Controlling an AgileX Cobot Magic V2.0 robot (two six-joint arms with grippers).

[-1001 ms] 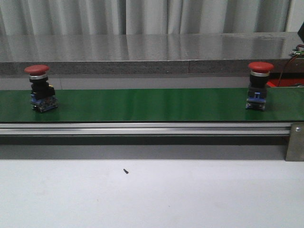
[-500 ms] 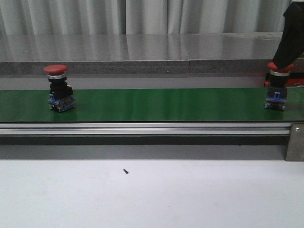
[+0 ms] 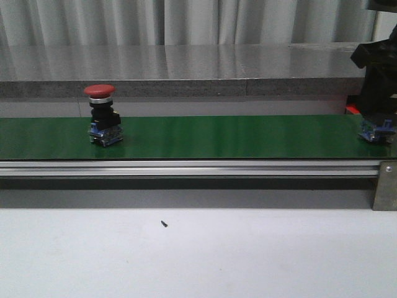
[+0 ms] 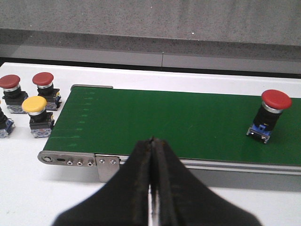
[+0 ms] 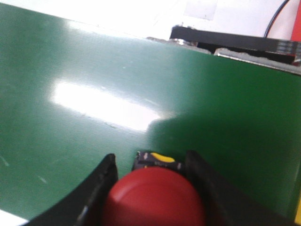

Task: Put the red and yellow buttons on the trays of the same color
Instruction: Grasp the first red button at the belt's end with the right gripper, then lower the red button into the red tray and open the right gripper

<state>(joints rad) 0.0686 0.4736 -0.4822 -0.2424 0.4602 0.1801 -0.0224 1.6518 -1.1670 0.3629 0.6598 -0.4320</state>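
You have two red buttons on the green belt (image 3: 217, 136): one (image 3: 101, 115) stands free toward the left, the other (image 5: 153, 197) sits between your right gripper's (image 5: 150, 181) fingers at the right end. Your left gripper (image 4: 153, 179) is pressed together, empty, and beside the belt's end wait two more red buttons (image 4: 44, 84) and one yellow button (image 4: 36, 115).

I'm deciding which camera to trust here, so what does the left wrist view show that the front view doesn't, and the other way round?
Only the left wrist view shows the left gripper, shut, and a yellow button with two red buttons on the white table past the belt's end. Only the front view shows the right gripper down over a button at the belt's far right. Both show the green belt carrying a lone red button.
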